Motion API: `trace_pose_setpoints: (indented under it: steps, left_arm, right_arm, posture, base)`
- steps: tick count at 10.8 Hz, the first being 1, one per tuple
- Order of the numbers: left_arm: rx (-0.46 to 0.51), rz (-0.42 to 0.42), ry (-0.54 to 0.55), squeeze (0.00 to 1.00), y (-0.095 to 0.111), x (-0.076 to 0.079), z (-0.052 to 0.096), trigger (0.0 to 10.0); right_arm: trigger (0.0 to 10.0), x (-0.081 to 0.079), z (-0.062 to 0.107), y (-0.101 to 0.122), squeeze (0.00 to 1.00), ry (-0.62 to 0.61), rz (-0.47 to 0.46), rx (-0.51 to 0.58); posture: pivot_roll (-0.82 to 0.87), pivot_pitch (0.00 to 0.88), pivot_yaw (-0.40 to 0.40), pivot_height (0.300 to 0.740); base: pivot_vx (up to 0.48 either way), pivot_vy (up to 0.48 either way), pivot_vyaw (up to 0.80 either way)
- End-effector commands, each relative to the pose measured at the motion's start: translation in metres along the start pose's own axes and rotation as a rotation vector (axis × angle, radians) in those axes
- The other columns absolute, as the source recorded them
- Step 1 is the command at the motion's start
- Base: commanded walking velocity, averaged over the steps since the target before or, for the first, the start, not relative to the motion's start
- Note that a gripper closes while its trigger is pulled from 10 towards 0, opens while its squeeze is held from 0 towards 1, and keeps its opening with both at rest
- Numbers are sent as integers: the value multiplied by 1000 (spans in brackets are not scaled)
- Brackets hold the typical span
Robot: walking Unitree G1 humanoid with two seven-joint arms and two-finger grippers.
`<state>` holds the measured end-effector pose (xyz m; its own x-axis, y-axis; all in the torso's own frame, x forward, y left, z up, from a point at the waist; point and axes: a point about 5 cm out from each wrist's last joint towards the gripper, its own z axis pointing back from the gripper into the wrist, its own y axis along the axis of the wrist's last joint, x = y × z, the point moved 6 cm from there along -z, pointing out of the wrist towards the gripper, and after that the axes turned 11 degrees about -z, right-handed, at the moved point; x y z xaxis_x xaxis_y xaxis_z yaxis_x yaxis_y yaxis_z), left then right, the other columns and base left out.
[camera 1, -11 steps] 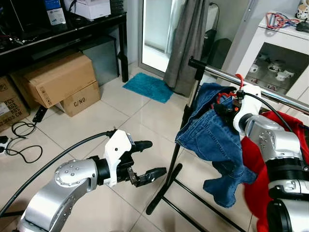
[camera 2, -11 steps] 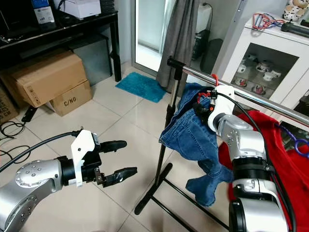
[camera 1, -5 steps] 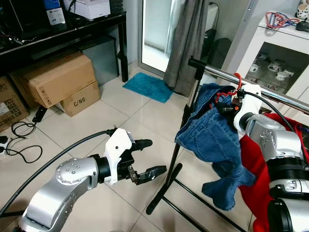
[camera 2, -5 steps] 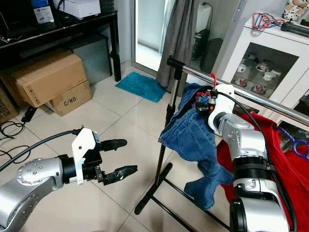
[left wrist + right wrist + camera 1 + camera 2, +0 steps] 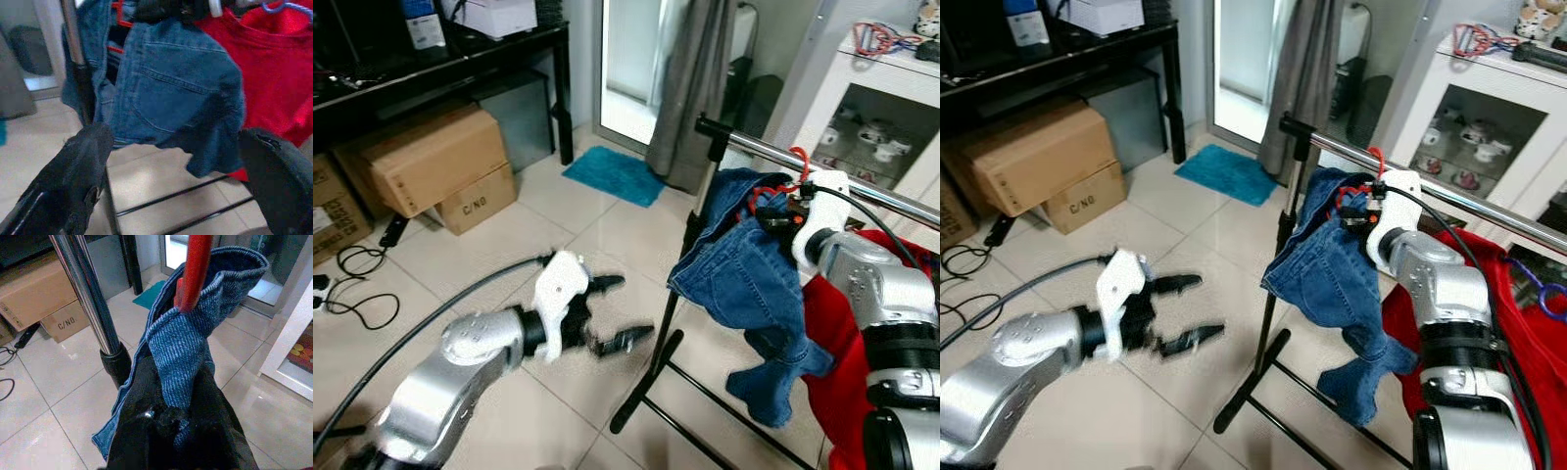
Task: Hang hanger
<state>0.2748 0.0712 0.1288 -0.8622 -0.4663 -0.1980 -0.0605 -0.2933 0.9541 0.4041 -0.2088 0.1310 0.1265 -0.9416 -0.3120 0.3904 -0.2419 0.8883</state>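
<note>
A red hanger (image 5: pixel 795 159) carries blue jeans (image 5: pixel 739 274) and sits with its hook up against the chrome rail (image 5: pixel 756 150) of a clothes rack. My right gripper (image 5: pixel 783 213) is shut on the hanger's neck and the denim folded over it; in the right wrist view its black fingers (image 5: pixel 146 431) clamp the denim below the red hanger (image 5: pixel 195 269), beside the rail (image 5: pixel 85 289). Whether the hook rests over the rail cannot be told. My left gripper (image 5: pixel 631 308) is open in mid-air over the floor, left of the rack, pointing at the jeans (image 5: pixel 171 93).
A red garment (image 5: pixel 832 343) hangs to the right of the jeans. The rack's black post and base bars (image 5: pixel 646 382) stand on the tiles. Cardboard boxes (image 5: pixel 431 162) sit under a black table (image 5: pixel 460 54). Also here are a teal mat (image 5: pixel 615 176), a grey curtain (image 5: pixel 695 88), a white cabinet (image 5: pixel 871 108) and floor cables (image 5: pixel 352 284).
My left arm has shifted slightly and is blurred, its open gripper turned a little. The right gripper with the hanger and jeans stays at the rail.
</note>
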Motion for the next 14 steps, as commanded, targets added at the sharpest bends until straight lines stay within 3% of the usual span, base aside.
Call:
trace_pose_setpoints:
  steps: [1, 3, 4, 5, 7, 11, 14]
  left_arm:
    - [-4, -22, 31, 961, 1, -6, -1, 10000]
    - [-20, -49, 152, 949, -2, -25, 0, 10000]
    - [-32, -59, 206, 882, -3, -31, 1, 10000]
    - [-23, -48, 297, 388, -4, -38, 3, 10000]
    - [-30, 11, 437, 118, -15, -40, 9, 10000]
    - [-25, 26, 519, 35, -15, -39, 6, 10000]
    - [-32, 30, 514, 27, -17, -36, 5, 10000]
  right_arm:
    - [0, 1, 7, 17, 0, 11, 11, 50]
    - [0, 8, 21, 30, 0, -6, 24, 95]
    - [0, 11, 33, 34, 0, -15, 48, 108]
    - [0, 17, 50, 23, 0, -54, 156, 72]
    - [0, 16, 65, -17, 0, -100, 167, 25]
    - [0, 5, 66, -49, 0, -149, 78, 89]
    - [0, 3, 62, -53, 0, -155, 78, 88]
  posture:
    - [185, 0, -41, 740]
    - [183, 0, -37, 740]
    - [177, 0, -34, 740]
    - [167, 0, -35, 740]
    - [151, 0, -42, 740]
    - [158, 0, -63, 740]
    - [157, 0, -65, 740]
  base:
    - [0, 0, 0]
    - [0, 0, 0]
    - [0, 0, 0]
    - [0, 0, 0]
    - [0, 0, 0]
    - [-132, 0, 0]
    - [-280, 0, 0]
